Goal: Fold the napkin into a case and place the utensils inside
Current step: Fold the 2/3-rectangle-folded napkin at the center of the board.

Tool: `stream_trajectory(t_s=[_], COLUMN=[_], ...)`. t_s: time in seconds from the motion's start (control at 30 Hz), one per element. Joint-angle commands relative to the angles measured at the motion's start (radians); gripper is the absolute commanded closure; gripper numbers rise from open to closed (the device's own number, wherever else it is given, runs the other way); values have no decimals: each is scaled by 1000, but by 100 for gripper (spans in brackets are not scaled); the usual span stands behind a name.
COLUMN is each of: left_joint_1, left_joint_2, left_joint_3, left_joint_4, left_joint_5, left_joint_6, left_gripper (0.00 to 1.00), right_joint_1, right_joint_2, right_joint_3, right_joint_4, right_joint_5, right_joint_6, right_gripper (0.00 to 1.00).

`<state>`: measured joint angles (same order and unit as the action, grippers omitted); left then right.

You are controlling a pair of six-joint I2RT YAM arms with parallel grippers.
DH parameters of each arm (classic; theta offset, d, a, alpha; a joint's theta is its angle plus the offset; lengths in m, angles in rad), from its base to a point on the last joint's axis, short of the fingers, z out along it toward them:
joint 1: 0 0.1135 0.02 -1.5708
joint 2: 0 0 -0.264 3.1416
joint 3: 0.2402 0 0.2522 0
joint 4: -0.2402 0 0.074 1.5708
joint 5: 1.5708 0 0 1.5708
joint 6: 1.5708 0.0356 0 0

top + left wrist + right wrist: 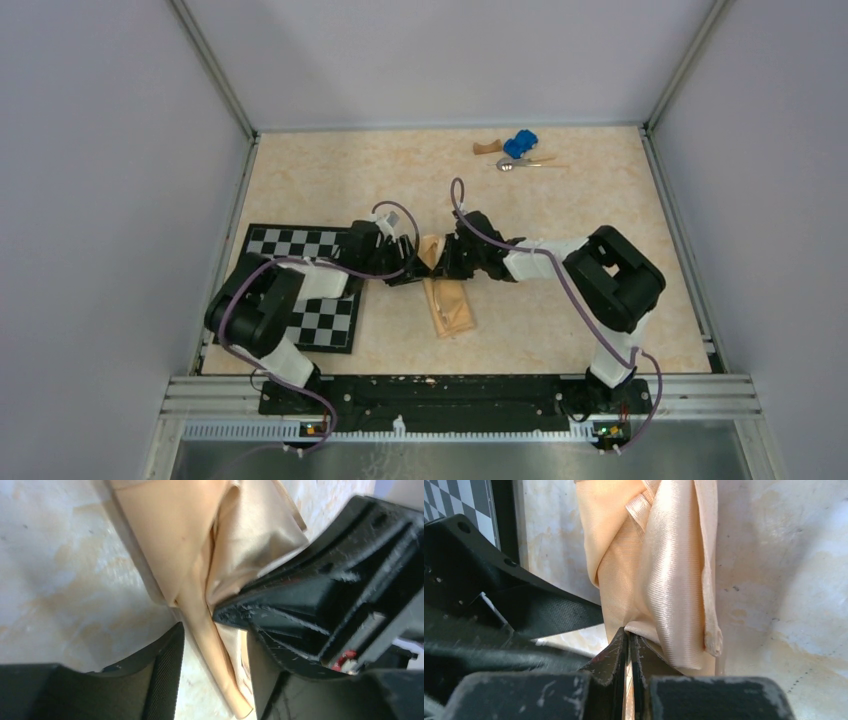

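Desk [560,200], pale and marbled, with the checkerboard mat [290,242] at near left. Napkin [450,305] at centre, just right of the mat: a part-folded strip, its far end gathered between my hands. Right hand [629,637] is pinched tight on a cloth edge. Left hand [215,640] stands part-open astride a fold, gripping nothing. The cloth looks thin, limp and probably slippery, so I would take doubled edges. Utensils [510,164] lie at the far edge just right of centre, close together.
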<state>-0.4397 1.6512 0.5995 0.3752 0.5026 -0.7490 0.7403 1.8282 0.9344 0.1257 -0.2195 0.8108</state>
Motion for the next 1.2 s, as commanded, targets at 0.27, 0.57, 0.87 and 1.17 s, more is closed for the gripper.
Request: stream_trajectory(t_s=[0.27, 0.57, 0.87, 1.17], left_joint_1=[-171, -238, -238, -237], left_joint_2=[-269, -158, -81, -75], left_joint_3=[-75, -26, -20, -67], left_joint_4=[-199, -253, -280, -234], left_joint_5=[-214, -359, -427, -391], left_joint_6=[-26, -54, -68, -74], left_gripper=[20, 42, 74, 84], right_joint_1=[25, 25, 24, -63], right_joint_2=[6, -2, -30, -165], right_joint_3=[-9, -2, -7, 4], right_joint_4=[39, 53, 35, -88], right_joint_5=[14, -9, -16, -52], right_joint_6=[71, 121, 104, -59], right_gripper=[100, 100, 95, 43])
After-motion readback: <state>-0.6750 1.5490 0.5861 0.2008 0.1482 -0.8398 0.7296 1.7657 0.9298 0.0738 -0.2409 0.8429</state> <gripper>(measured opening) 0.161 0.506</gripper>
